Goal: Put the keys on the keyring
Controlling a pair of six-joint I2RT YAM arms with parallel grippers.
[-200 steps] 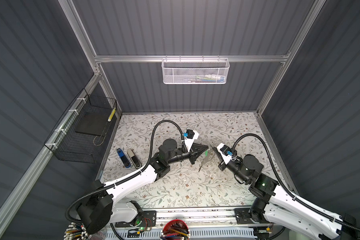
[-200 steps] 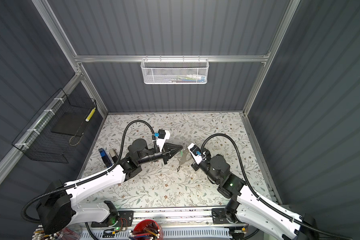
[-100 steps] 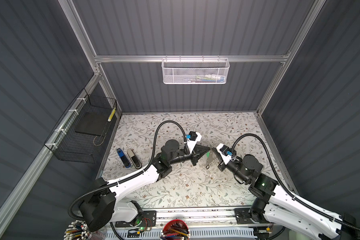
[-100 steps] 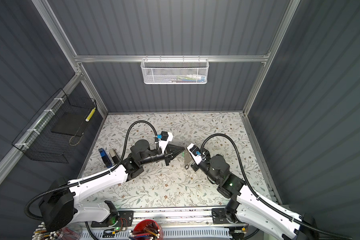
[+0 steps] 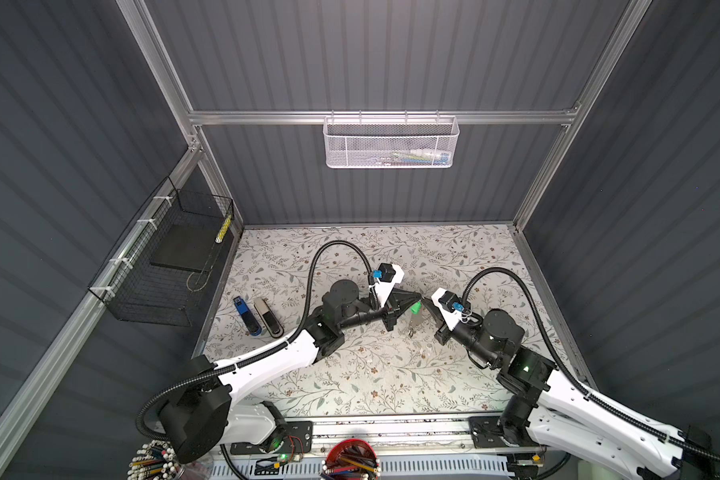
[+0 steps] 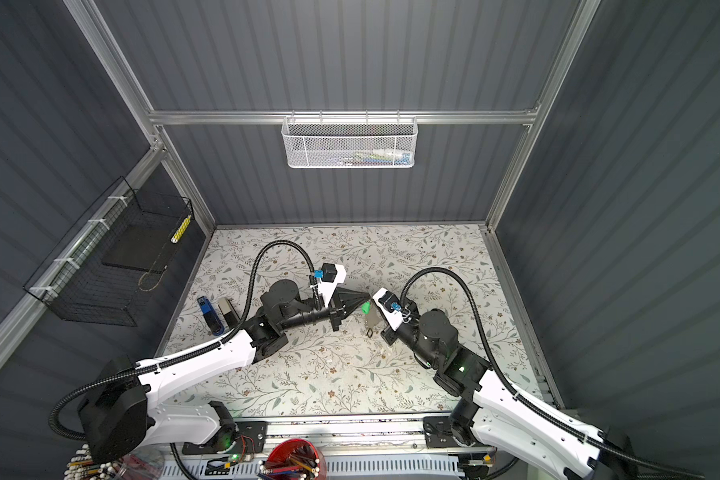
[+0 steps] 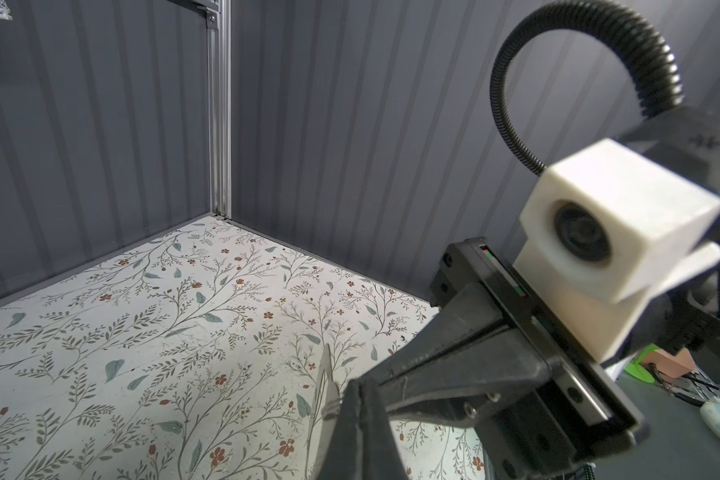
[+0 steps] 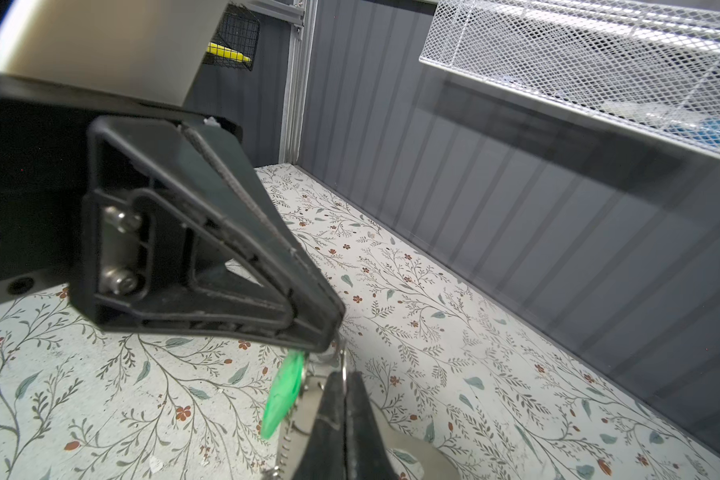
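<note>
Above the middle of the table [image 5: 350, 374], in both top views, the left gripper [image 5: 419, 297] has slid toward the right gripper [image 5: 425, 302] over the last second. The gap between their tips is gone, while the right one has kept its place. Both look pressed together. Just under the meeting point hangs the green tag [image 5: 415, 308], with the keyring [image 5: 413, 321] beside and below it, clear of the table. I judge this to be the threading step: the tagged key is being brought to a loop of the keyring and is not clearly on yet. The keyring's long axis runs down from the tips toward the table, free end lowest. A small dark piece [image 6: 368, 331] at that end may be the other key's tag, but it is too small to tell.

In the left wrist view, the left gripper [image 7: 360, 409] is closed, tip to tip with the closed right gripper [image 7: 387, 374]. A thin silver strip [image 7: 324, 374] stands edge-on beside them. Whether it is a key blade or the keyring's edge, I cannot tell.

In the right wrist view, the right gripper [image 8: 344, 399] pinches a wire loop [image 8: 343, 365] at the edge of the keyring [image 8: 395, 451]. The left gripper [image 8: 329, 332] has its tip right at that loop; whether it nips anything I cannot tell. The green tag [image 8: 285, 395] hangs just beside, long axis slightly tilted.
</note>
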